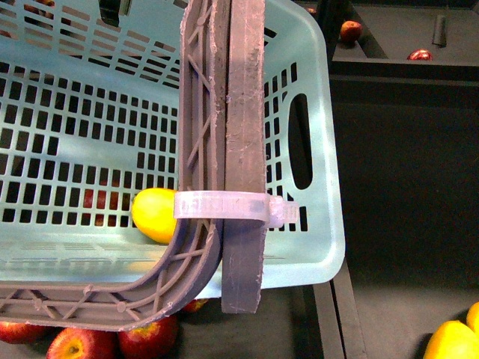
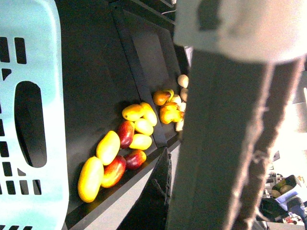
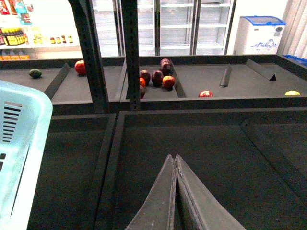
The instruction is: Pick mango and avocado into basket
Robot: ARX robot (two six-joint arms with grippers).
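While one mango lies in the basket, the avocado is not yet collected.
Front view: the mango [image 1: 153, 215] rests on the floor of the basket [image 1: 314, 247], close against the raised handles [image 1: 243, 112]; a white zip tie [image 1: 224, 206] binds these together, I judge to hold the opening clear. Left wrist view: my left hand [image 2: 162, 177] shows only as a dark wedge beside a handle; whether it grips I cannot tell. Spare mangoes [image 2: 108, 146] lie heaped beyond the basket wall. Right wrist view: my right hand [image 3: 174, 160] is pressed closed on nothing, above the dark counter [image 3: 201, 139]. The avocado [image 3: 35, 73] sits alone in a far compartment, well apart.
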